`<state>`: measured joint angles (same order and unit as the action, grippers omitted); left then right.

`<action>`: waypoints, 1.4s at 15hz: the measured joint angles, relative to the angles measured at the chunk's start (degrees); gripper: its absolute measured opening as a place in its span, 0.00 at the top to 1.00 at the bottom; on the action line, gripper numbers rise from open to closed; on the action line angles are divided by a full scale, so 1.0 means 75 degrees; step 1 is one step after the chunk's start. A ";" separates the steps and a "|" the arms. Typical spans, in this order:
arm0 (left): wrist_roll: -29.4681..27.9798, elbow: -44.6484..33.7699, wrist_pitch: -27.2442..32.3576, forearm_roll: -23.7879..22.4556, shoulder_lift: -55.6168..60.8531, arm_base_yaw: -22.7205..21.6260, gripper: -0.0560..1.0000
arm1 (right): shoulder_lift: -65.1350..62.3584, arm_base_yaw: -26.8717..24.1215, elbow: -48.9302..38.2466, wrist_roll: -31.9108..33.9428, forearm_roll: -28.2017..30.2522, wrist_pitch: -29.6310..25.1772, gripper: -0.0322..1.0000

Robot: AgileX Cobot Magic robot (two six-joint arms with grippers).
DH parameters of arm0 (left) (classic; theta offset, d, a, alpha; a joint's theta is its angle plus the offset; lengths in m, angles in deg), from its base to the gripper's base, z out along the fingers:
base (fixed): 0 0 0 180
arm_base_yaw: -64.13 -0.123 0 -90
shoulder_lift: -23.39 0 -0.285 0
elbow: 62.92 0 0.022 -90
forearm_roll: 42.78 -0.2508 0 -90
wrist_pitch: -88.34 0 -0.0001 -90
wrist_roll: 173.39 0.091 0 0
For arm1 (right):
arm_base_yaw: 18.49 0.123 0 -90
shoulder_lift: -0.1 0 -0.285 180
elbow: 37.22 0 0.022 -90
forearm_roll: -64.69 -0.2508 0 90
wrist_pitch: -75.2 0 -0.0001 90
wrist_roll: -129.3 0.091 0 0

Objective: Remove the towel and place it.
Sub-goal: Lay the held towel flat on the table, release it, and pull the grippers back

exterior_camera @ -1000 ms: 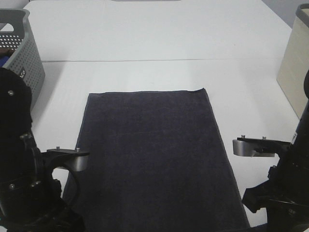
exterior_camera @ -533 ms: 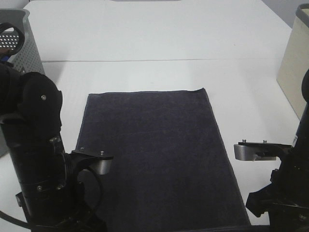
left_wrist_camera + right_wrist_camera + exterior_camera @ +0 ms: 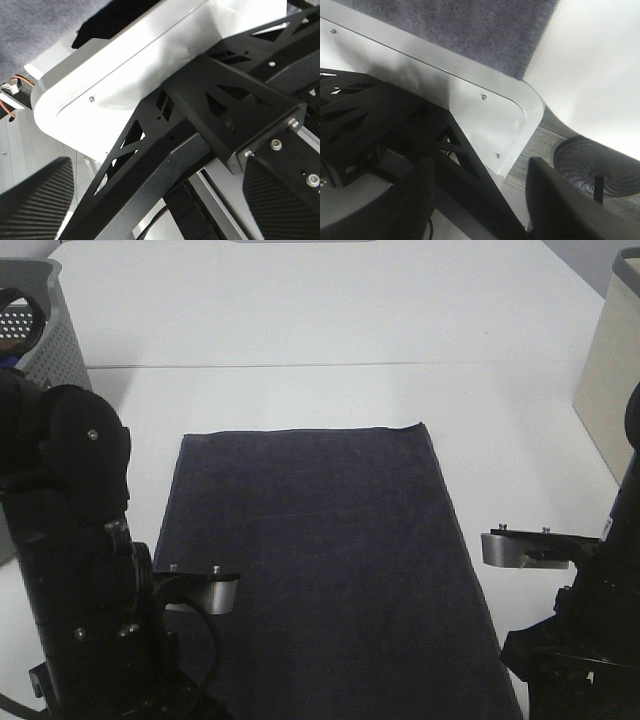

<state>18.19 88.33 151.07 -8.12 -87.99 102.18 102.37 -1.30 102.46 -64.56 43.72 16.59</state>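
Exterior high view: the towel (image 3: 320,560) lies flat on the white table (image 3: 300,320), its long axis running 12 to 6 o'clock, the far hem square and the near end passing out of frame; the grey perforated basket (image 3: 40,330) stands at 10 o'clock, well apart from it; the left arm (image 3: 80,570) overlaps the towel's near left edge, the right arm (image 3: 590,640) stands just beside the near right edge; so the towel lies at 3 o'clock from the left arm and 9 o'clock from the right, the left being nearer.

Left wrist view: the left gripper (image 3: 160,170) has its fingers (image 3: 40,200) spread wide, nothing between them but black frame; a strip of towel (image 3: 45,25) shows beyond a white rounded plate (image 3: 125,75).

Right wrist view: the right gripper (image 3: 480,170) is likewise parted and empty; towel (image 3: 470,30) shows past the plate (image 3: 485,115).

The placing looks done; drawing both arms clear appears to be what remains.
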 joint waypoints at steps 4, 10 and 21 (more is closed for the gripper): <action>0.0176 0.0802 -0.0008 -0.0237 -0.0008 -0.0008 0.11 | 0.0000 0.0000 0.0756 0.0000 0.0015 0.0099 0.43; 0.0160 0.3743 -0.0504 -0.1047 -0.0237 -0.2292 0.11 | 0.0336 -0.0260 0.4248 0.0206 0.1016 -0.0115 0.43; -0.0466 0.5814 -0.1016 -0.2086 -0.2162 -0.3682 0.11 | 0.2322 -0.1115 0.7189 0.0764 0.1283 0.0222 0.32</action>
<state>14.69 131.94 143.45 -23.76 -104.21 74.56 119.79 -9.67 156.37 -58.83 53.34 18.25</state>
